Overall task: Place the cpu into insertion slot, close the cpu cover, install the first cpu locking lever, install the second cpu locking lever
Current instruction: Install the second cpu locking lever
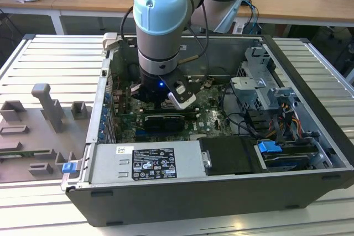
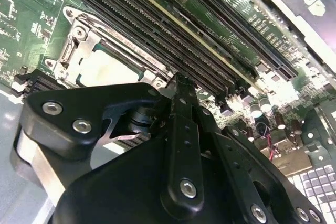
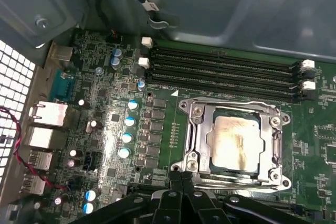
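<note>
Gripper sits low over the motherboard, fingertips pressed together with nothing between them, tip just at the near rim of the insertion slot. Cpu lies seated inside, pale face showing through the cut-out of the cpu cover, which lies flat over the socket. Judgement: chip placed, cover down; work stands at the locking levers. To do this well, the closed tip should meet the lever wire squarely at the frame's edge, push down and sideways under its catch, and stay off the chip face and the small capacitors on the far side of the socket from the lone chip. Count, across the first wrist view: four pale blue-topped capacitors in a row, one cpu, one cover, one socket, four long memory slots just beyond the socket from the gripper.
</note>
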{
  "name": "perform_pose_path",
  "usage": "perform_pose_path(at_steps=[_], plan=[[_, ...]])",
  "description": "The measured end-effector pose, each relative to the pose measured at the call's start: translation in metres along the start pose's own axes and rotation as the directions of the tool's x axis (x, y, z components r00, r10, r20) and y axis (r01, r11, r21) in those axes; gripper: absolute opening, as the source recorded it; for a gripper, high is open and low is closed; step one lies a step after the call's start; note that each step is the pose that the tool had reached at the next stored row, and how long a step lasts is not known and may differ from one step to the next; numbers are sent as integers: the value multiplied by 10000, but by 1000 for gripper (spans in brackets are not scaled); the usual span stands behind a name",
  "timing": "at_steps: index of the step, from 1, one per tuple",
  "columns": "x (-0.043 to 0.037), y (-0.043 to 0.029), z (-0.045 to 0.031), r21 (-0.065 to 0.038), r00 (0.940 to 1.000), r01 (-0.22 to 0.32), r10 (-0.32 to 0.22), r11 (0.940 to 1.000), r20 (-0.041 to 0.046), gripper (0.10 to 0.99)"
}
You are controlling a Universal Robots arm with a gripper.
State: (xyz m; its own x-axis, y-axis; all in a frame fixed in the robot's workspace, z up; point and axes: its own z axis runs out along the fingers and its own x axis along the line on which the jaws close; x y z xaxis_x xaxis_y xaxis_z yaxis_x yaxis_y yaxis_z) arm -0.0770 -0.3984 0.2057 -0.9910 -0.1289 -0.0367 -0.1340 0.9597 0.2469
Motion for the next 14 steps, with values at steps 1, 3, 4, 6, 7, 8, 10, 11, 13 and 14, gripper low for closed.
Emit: perform_pose_path(at_steps=[1, 3, 4, 6, 7, 8, 10, 11, 13, 14], plan=[[0, -1, 5, -33, 10000, 0, 0, 10000, 4, 106], [0, -4, 24, -116, 10000, -1, 1, 9999, 19, 106], [3, -8, 38, -216, 10000, -2, 2, 9998, 31, 106], [4, -11, 52, -245, 10000, -2, 3, 9997, 36, 106], [4, -13, 57, -260, 10000, -1, 2, 9997, 35, 106], [4, -15, 62, -275, 10000, -2, 3, 9996, 37, 106], [4, -17, 74, -308, 10000, -1, 3, 9995, 46, 106], [4, -20, 85, -325, 10000, -1, 2, 9995, 48, 106], [5, -23, 95, -341, 10000, -1, 3, 9994, 48, 106], [6, -24, 100, -349, 10000, -1, 3, 9994, 48, 106]])
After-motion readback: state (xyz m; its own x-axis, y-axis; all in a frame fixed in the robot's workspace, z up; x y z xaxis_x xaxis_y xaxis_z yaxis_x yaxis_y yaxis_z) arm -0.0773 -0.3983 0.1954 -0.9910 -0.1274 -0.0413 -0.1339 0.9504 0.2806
